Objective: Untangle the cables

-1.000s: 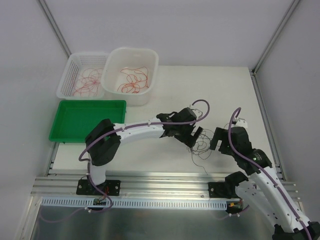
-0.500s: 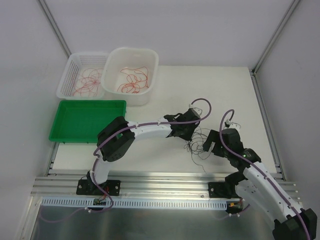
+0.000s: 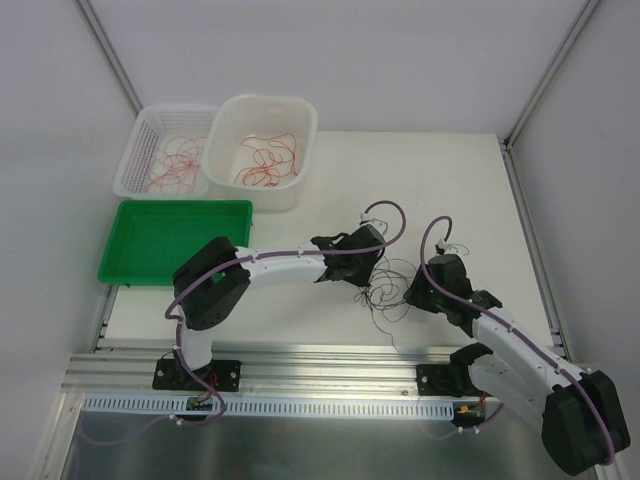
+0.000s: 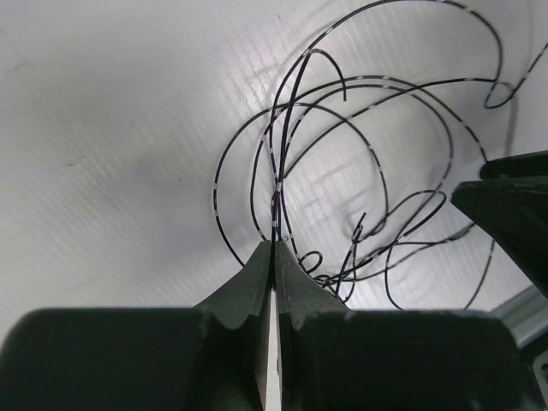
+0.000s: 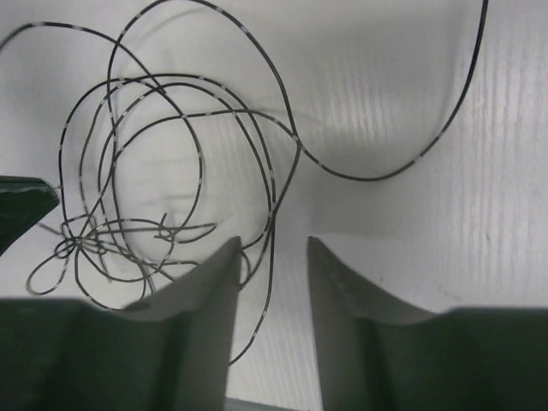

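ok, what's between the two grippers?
Only the black cable tangle, lying on the table. The top view shows it between the left gripper, shut on it, and the right gripper.

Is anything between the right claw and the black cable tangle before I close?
Nothing visible blocks it. The right claw has its fingers apart at the black cables, with one strand running into the gap. The left claw is shut on strands at the tangle's other side.
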Available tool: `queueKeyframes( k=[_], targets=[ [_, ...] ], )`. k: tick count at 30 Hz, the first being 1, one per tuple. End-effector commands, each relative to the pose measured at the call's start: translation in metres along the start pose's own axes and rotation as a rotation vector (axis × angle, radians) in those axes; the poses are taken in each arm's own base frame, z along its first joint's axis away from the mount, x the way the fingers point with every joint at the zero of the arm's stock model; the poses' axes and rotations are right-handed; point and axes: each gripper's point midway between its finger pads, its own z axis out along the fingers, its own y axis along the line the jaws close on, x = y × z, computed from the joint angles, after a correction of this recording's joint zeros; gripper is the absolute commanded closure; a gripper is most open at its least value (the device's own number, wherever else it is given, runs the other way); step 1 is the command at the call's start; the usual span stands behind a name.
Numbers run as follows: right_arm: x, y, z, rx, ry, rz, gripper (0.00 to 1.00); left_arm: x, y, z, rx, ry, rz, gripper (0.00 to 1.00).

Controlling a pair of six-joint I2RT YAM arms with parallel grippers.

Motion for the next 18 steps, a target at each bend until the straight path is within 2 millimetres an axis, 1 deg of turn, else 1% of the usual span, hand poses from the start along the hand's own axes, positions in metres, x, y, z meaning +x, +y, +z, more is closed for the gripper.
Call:
queueKeyframes(
  k=[1, 2, 3, 5, 6, 7, 8, 9, 10, 11, 12, 13, 14, 15, 16, 17, 18],
  targets=[
    [-0.008, 0.015, 0.006, -0.067, -0.028, -0.003, 0.65, -0.039, -0.004, -0.033, 0.037, -0.132, -0.062, 1.00],
    [-0.007, 0.015, 0.008, -0.065, -0.018, 0.001, 0.68, -0.038, -0.002, -0.035, 0.037, -0.132, -0.066, 1.00],
    [-0.008, 0.017, 0.009, -0.071, -0.015, -0.001, 0.71, -0.043, -0.001, -0.040, 0.048, -0.144, -0.079, 1.00],
    [-0.009, 0.017, 0.009, -0.062, -0.014, -0.004, 0.86, -0.040, 0.006, -0.043, 0.043, -0.143, -0.094, 1.00],
    [-0.008, 0.012, 0.007, -0.038, -0.012, -0.021, 0.92, -0.045, 0.009, -0.050, 0.045, -0.160, -0.104, 1.00],
    [-0.014, 0.012, 0.004, -0.028, -0.028, -0.028, 0.99, -0.048, 0.019, -0.052, 0.030, -0.171, -0.120, 1.00],
    [-0.018, 0.009, 0.000, -0.010, -0.039, -0.036, 0.99, -0.042, 0.032, -0.053, 0.004, -0.166, -0.129, 1.00],
    [-0.020, -0.002, -0.007, 0.039, -0.053, -0.064, 0.99, -0.047, 0.042, -0.063, -0.007, -0.191, -0.149, 1.00],
    [-0.032, -0.001, -0.015, 0.052, -0.087, -0.073, 0.99, -0.051, 0.063, -0.066, -0.037, -0.202, -0.187, 1.00],
    [-0.041, -0.011, -0.022, 0.109, -0.127, -0.081, 0.99, -0.040, 0.081, -0.067, -0.066, -0.187, -0.209, 1.00],
    [-0.039, -0.021, -0.031, 0.158, -0.114, -0.095, 0.99, -0.046, 0.090, -0.081, -0.066, -0.222, -0.237, 1.00],
    [-0.059, -0.017, -0.047, 0.156, -0.176, -0.107, 0.99, -0.039, 0.118, -0.083, -0.116, -0.217, -0.276, 1.00],
    [-0.065, -0.021, -0.055, 0.180, -0.197, -0.111, 0.99, -0.038, 0.128, -0.090, -0.132, -0.232, -0.294, 1.00],
    [-0.069, -0.030, -0.066, 0.224, -0.208, -0.120, 0.99, -0.046, 0.136, -0.109, -0.136, -0.282, -0.302, 1.00],
    [-0.079, -0.031, -0.079, 0.230, -0.245, -0.125, 0.99, -0.041, 0.150, -0.115, -0.177, -0.296, -0.308, 1.00],
    [-0.095, -0.025, -0.094, 0.222, -0.293, -0.123, 0.99, -0.041, 0.165, -0.124, -0.213, -0.313, -0.324, 1.00],
    [-0.100, -0.029, -0.106, 0.244, -0.307, -0.128, 0.99, -0.048, 0.172, -0.143, -0.228, -0.359, -0.320, 1.00]
  ],
)
